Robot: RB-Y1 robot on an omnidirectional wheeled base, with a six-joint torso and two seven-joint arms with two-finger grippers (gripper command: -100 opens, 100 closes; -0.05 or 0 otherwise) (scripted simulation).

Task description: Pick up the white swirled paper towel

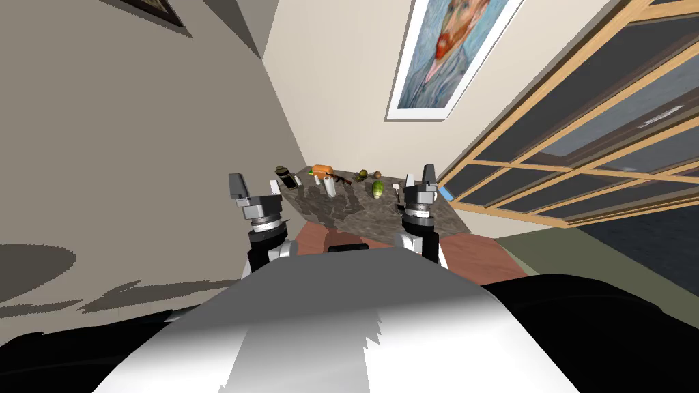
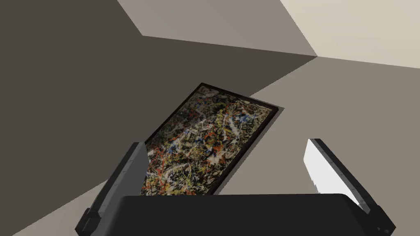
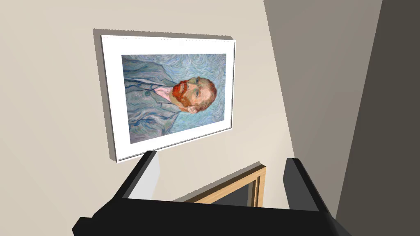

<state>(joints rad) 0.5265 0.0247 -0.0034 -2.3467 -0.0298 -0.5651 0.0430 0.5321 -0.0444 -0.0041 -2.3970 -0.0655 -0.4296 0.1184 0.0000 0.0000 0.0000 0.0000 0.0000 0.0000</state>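
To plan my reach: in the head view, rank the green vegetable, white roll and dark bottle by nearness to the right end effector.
From the right end effector:
1. Green vegetable, just to its left.
2. White roll, farther left.
3. Dark bottle, farthest left.

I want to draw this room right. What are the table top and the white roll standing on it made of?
The table top looks like stone: it has a mottled grey-brown pattern and no clear shine, though it could be a printed surface. The white roll is a plain white upright cylinder, probably paper, but too small to be sure.
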